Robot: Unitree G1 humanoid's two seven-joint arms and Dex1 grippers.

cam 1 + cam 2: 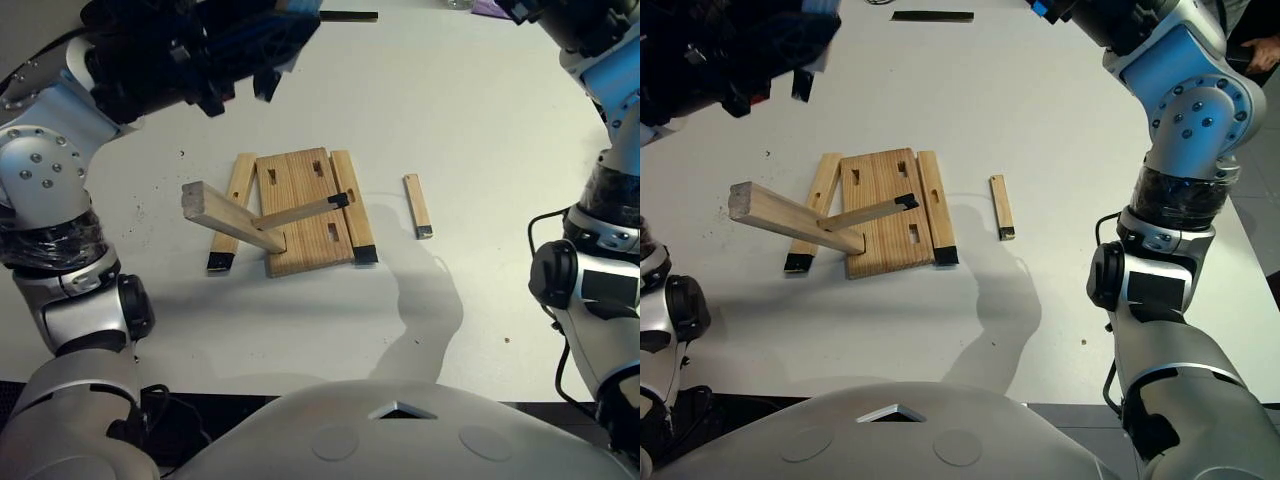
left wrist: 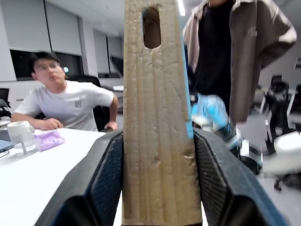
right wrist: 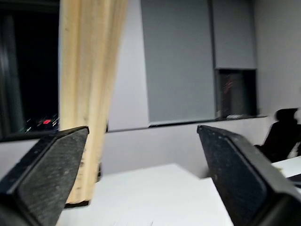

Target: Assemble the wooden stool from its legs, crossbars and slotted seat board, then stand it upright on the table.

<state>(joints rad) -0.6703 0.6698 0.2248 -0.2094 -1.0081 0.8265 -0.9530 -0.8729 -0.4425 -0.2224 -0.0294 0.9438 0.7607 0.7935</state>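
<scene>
You are at the leg-fitting step. The pale slotted wooden seat board (image 1: 305,245) lies flat mid-way across the white surface (image 1: 480,120). One thick wooden leg (image 1: 225,215) stands in its near-left slot, leaning out to the left. A thin black-tipped crossbar (image 1: 300,211) runs from that leg across the board.

Your left claw (image 2: 157,141) is raised over the far left and clamped tight on a slotted held leg (image 2: 157,84). Your right claw (image 3: 141,136) is spread wide and grips nothing. The wooden piece just beside one of its fingers is probably that same leg.

Next, I judge, you must close your right claw on the held leg and let go with your left.

Count:
- **Board:** one.
- **Legs:** four. One is seated and one held. The left flat leg (image 1: 242,175) and right flat leg (image 1: 358,230) lie against the board's sides.
- **Crossbars:** two, with the loose crossbar (image 1: 418,205) lying apart on the right.
</scene>
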